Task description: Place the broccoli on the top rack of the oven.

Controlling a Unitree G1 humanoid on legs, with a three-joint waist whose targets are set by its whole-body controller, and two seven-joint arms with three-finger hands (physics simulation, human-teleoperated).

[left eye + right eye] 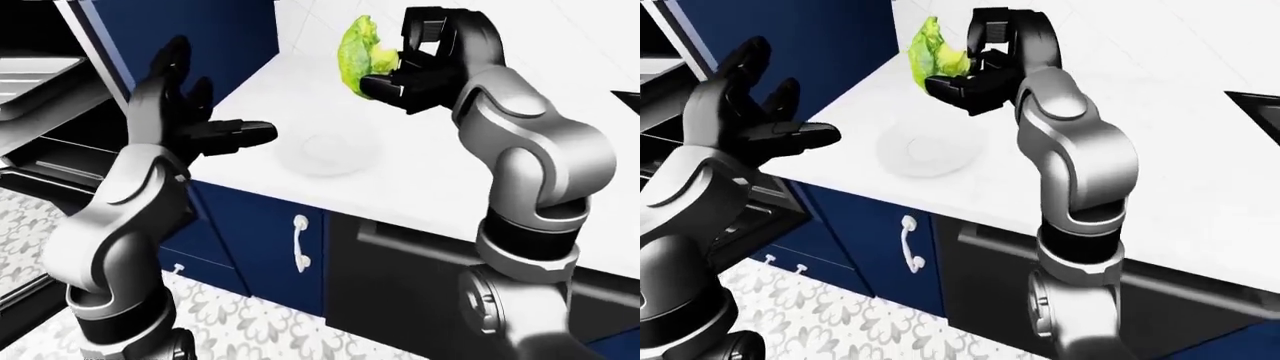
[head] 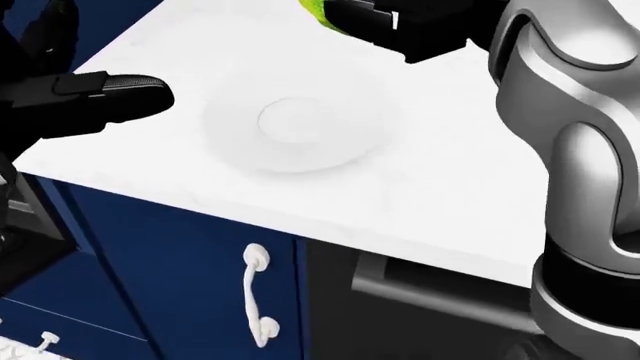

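My right hand (image 1: 400,71) is shut on the green broccoli (image 1: 358,52) and holds it in the air above the white counter (image 1: 430,172), up and to the right of an empty white plate (image 1: 330,152). The broccoli's edge also shows at the top of the head view (image 2: 312,10). My left hand (image 1: 215,120) is open and empty, fingers spread, over the counter's left edge. The open oven (image 1: 40,142) is at the far left of the left-eye view, with a metal rack (image 1: 30,79) showing inside it.
Blue cabinets (image 1: 260,247) with white handles (image 1: 300,242) stand under the counter. A dark appliance front (image 1: 400,277) is to their right. A tall blue cabinet (image 1: 190,37) stands beside the oven. Patterned floor tiles (image 1: 250,322) lie below. A dark sink or stove edge (image 1: 1255,112) sits at the right.
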